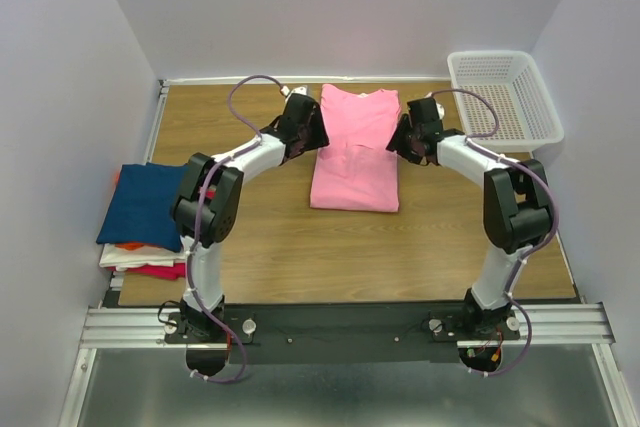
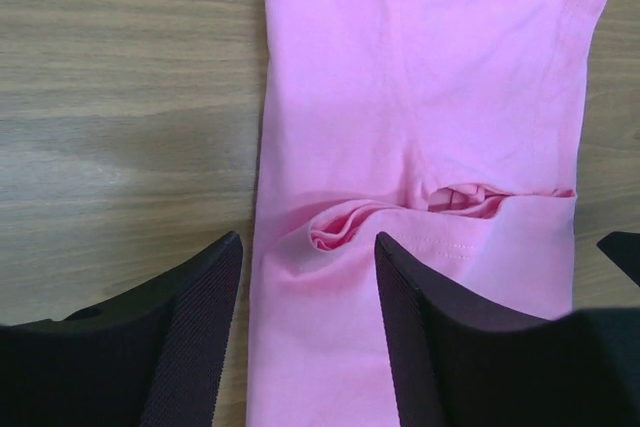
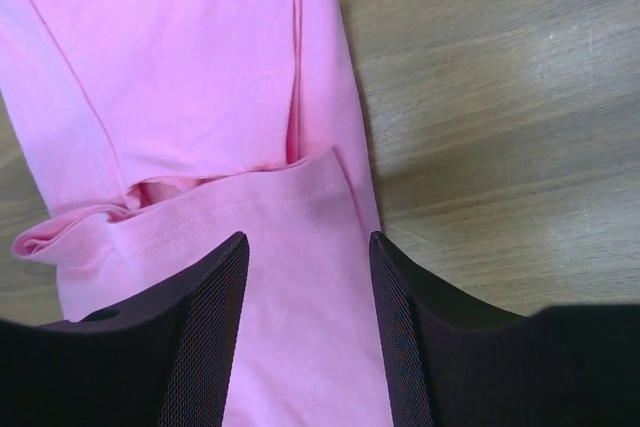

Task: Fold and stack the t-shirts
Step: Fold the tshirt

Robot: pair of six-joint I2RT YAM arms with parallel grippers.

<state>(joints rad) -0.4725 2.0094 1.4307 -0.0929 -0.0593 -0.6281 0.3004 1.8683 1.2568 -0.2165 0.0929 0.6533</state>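
We see pink t-shirt mid-table, partly folded. Left gripper and right gripper both spread wide, empty, straddling its side edges, likely ready to pinch for next fold. Folded stack lies far left.

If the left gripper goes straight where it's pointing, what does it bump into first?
Probably the pink t-shirt: the open left gripper straddles its bunched edge, with wood under the outer finger. Height above the cloth is unclear.
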